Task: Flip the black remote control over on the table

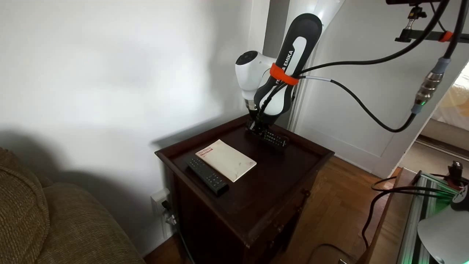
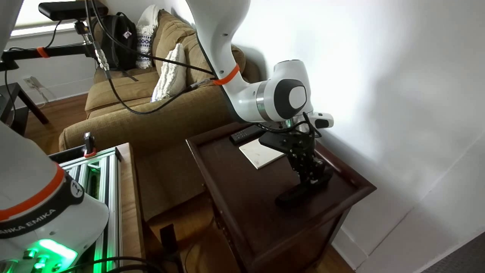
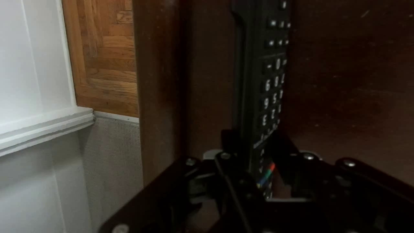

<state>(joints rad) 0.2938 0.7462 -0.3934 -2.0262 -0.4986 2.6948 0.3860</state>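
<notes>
Foremost in the wrist view, the gripper [image 3: 255,145] holds the black remote control [image 3: 266,87] near one end, jaws closed on both sides of it. Within that grip the remote is tilted sideways, its button face at a slant; whether it touches the table [image 1: 274,179] under the gripper cannot be made out. Across the table from the gripper lies a pale booklet [image 1: 226,160], and past it, just beside its far edge, a second remote [image 1: 207,176], buttons up. A white wall [image 2: 360,94] rises near the gripper; well apart from it, beyond the table, stands a brown sofa [image 2: 166,125].
</notes>
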